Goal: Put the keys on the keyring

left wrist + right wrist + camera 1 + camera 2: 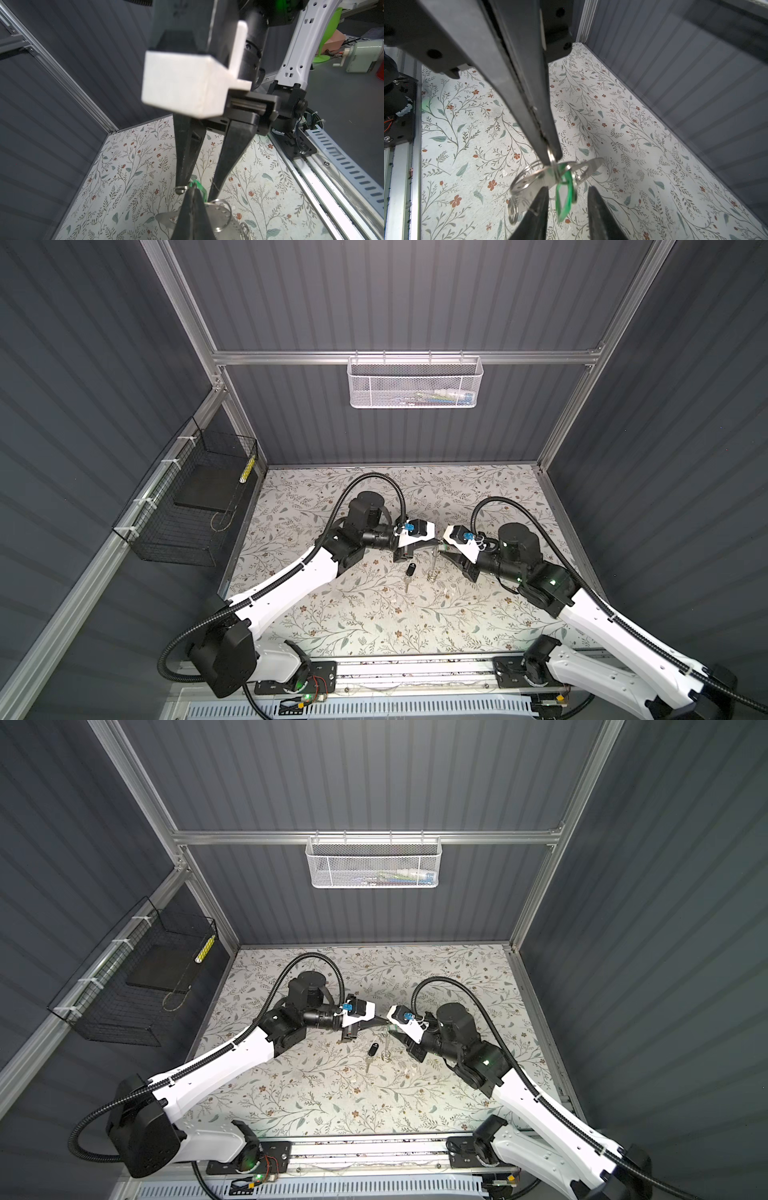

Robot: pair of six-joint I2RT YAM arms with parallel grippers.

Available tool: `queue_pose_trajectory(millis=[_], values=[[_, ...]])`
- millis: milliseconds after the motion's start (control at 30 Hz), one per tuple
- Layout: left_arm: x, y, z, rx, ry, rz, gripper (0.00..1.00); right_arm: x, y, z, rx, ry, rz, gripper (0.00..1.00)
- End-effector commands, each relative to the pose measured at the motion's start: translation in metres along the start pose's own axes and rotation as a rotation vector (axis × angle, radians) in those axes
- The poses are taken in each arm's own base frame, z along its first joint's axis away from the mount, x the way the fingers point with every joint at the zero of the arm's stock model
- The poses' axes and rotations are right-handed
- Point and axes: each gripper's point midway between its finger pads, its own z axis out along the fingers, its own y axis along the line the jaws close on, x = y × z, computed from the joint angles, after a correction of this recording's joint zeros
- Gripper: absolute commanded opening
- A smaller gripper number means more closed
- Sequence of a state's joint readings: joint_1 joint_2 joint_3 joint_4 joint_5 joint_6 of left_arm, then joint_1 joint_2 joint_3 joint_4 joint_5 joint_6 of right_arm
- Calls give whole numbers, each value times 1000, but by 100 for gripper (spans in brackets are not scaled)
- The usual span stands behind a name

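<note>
My left gripper (435, 544) (551, 156) is shut on the keyring (532, 182) (220, 216), a silvery metal plate with small holes and wire rings, held in the air above the middle of the table. A green plastic tag (565, 195) (200, 186) hangs at the plate just under those fingertips. My right gripper (441, 551) (569, 189) meets it from the opposite side. Its jaws are open, one on each side of the tag and gripping nothing. The silver key with the black fob head (410, 571) (372, 1051) lies flat on the table below.
A black wire basket (187, 506) hangs on the left wall. A white mesh basket (415, 383) hangs on the back rail. The arms' base rail (415, 670) runs along the front edge of the floral table (353, 614). Grey walls enclose three sides.
</note>
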State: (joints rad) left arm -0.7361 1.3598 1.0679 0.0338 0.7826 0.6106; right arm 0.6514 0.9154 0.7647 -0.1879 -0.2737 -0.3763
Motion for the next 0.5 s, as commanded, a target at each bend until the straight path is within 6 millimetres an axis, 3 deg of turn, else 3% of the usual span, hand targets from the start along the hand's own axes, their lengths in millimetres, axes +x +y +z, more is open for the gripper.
queue_pose_trajectory(millis=[0,233,467], values=[[-14,2,-6,-8,-47,18,0,-10,-8,0,23,-21,19,27],[-13,13,-8,-62,-49,9,0,-6,-12,-4,47,-1,17,1],[-20,32,-14,-147,-108,-11,0,4,-13,-5,46,37,2,0]])
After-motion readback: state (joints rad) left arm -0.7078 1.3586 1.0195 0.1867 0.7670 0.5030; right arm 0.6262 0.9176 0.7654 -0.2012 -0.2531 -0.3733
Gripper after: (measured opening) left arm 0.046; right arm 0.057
